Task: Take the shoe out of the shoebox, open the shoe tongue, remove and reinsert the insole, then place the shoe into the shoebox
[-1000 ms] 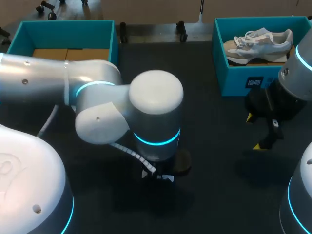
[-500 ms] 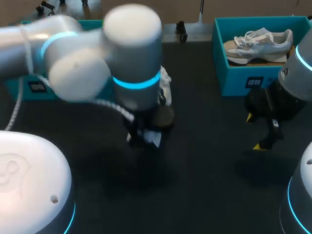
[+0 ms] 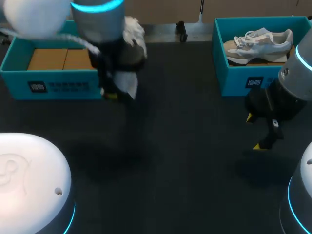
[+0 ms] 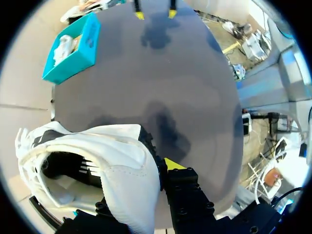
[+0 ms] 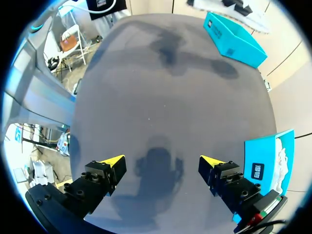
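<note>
Left arm swings from mid-table to the far left, lifting the white shoe point(image 3: 129, 82) towards the left shoebox point(image 3: 58, 87).

From the room, the left gripper point(image 3: 117, 90) is clenched on the shoe, holding it above the dark table point(image 3: 185, 156) just beside the box's right front corner. The right gripper point(image 3: 254, 131) hangs with fingers spread and bare, near the right shoebox point(image 3: 239, 80), where a second shoe point(image 3: 258, 44) lies.

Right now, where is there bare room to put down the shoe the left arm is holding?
The dark tabletop between the left teal cardboard shoebox and the open right claw is bare, and so is that box's brown floor. It is crowded at the right teal shoebox, which holds a pale sneaker.
</note>
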`<state>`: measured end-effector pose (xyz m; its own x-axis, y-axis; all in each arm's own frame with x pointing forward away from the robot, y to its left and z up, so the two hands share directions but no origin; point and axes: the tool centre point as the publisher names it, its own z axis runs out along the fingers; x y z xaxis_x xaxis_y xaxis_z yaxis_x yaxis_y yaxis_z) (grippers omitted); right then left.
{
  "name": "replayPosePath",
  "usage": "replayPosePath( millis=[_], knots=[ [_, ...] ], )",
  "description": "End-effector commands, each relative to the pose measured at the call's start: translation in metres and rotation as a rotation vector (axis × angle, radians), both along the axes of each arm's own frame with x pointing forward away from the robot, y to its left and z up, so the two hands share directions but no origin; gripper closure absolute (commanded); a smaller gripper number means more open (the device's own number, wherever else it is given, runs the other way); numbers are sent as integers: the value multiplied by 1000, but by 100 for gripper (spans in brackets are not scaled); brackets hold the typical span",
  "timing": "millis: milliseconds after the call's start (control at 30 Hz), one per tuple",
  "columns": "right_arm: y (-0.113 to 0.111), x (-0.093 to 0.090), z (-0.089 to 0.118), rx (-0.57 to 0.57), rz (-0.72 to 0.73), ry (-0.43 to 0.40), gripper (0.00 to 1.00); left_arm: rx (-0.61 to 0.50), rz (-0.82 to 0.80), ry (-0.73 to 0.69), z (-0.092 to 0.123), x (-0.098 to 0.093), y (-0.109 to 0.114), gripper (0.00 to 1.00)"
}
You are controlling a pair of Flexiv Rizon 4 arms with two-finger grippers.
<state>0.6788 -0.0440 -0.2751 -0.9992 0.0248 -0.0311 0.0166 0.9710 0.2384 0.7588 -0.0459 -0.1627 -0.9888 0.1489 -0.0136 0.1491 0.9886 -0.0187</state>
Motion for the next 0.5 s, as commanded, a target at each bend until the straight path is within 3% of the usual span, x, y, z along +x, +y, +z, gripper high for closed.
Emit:
replayPosePath(
  millis=[33,200,500],
  knots=[
    [0,-1,-1,-1,-1,-3,0,-34,-4,20,55,28,52,100],
    [0,-1,-1,-1,-1,-3,0,-53,55,28,78,52,81,100],
    [0,-1,-1,-1,-1,-3,0,-53,55,28,78,52,81,100]
  ],
)
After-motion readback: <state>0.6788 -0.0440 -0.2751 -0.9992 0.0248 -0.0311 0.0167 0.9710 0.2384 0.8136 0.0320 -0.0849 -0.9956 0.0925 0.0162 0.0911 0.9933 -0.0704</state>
